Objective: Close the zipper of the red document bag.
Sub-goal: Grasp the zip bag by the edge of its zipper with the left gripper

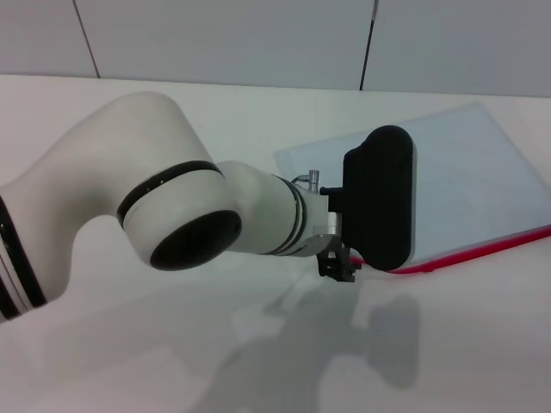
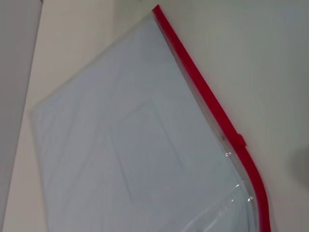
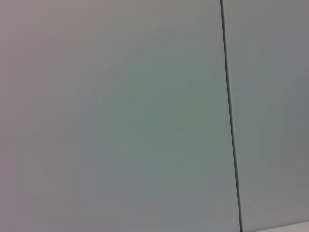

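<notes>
The red document bag (image 1: 482, 172) lies flat on the white table at the right, a translucent pale blue pouch. Its zipper (image 1: 482, 249) is the red strip along the near edge. In the left wrist view the bag (image 2: 120, 145) fills the frame, the zipper (image 2: 203, 92) runs along one side, and a small red slider (image 2: 239, 141) sits partway along it. Past the slider the bag's clear layers curl apart. My left arm reaches across the table, and my left gripper (image 1: 337, 265) hangs at the bag's near left corner, mostly hidden behind the black wrist block (image 1: 379, 198). My right gripper is out of view.
White table (image 1: 258, 112) runs back to a pale panelled wall (image 1: 258, 34). The left arm's big white elbow (image 1: 155, 198) blocks the table's middle-left. The right wrist view shows only the wall (image 3: 120, 121) and a dark seam (image 3: 231, 121).
</notes>
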`<state>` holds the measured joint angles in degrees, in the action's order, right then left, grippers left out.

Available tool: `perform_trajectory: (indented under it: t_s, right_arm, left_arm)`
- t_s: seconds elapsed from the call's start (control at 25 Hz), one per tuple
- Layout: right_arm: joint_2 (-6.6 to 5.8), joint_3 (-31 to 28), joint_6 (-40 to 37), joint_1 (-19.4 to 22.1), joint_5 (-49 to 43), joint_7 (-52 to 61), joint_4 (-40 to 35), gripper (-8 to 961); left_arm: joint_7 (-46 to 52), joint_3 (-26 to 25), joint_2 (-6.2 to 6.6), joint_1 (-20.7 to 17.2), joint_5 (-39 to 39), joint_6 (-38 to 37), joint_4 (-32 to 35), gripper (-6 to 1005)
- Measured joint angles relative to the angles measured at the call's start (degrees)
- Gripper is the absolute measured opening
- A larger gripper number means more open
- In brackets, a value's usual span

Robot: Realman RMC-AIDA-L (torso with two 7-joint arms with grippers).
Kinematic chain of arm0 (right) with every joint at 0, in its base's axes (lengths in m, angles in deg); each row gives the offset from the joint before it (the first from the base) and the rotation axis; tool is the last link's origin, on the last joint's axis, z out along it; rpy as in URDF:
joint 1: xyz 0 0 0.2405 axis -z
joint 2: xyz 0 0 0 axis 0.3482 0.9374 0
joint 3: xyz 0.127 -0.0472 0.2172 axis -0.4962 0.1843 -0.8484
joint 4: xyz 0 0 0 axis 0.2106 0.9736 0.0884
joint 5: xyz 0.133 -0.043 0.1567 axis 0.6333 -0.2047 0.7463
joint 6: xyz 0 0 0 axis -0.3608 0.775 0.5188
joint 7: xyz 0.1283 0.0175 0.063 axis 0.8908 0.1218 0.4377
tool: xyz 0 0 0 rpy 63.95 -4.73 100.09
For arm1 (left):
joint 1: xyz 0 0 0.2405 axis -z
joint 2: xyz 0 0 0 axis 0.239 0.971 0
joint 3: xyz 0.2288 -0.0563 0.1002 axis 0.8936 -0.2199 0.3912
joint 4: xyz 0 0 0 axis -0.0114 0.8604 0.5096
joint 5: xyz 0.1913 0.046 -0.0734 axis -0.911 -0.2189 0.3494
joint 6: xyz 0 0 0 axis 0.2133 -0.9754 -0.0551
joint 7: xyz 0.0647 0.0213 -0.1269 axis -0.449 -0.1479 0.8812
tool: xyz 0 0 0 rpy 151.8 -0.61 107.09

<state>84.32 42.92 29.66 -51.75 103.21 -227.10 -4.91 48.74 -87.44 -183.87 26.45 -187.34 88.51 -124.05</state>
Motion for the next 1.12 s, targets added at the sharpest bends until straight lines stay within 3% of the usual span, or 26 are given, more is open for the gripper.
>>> perform_trajectory:
  t_s: [0.32, 1.12]
  right_arm:
    - [0.0, 0.0, 0.0, 0.0, 0.0, 0.0, 0.0, 879]
    - [0.09, 0.0, 0.0, -0.2, 0.0, 0.0, 0.0, 878]
  left_arm:
    - [0.0, 0.0, 0.0, -0.1, 1.5, -0.4, 1.4, 776]
    - [0.0, -0.1, 0.0, -0.2, 4.6, -4.9, 3.7, 773]
